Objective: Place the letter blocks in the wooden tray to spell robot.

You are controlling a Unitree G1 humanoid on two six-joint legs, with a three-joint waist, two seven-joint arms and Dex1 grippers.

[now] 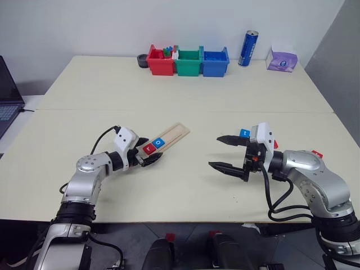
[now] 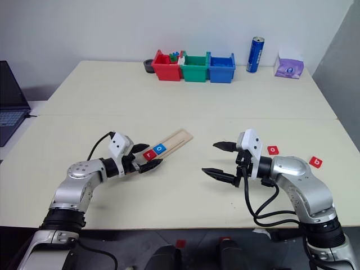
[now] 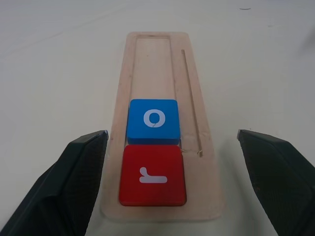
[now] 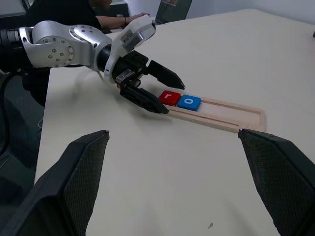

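on the pale table [image 1: 169,191], r and o are set in the wooden tray [image 1: 175,133], both claws are open and empty, and b [image 2: 316,162] is likely needed next.

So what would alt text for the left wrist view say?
A pale wooden tray on a cream table holds a red r block and a blue o block touching it, with the open left tool straddling the tray's near end.
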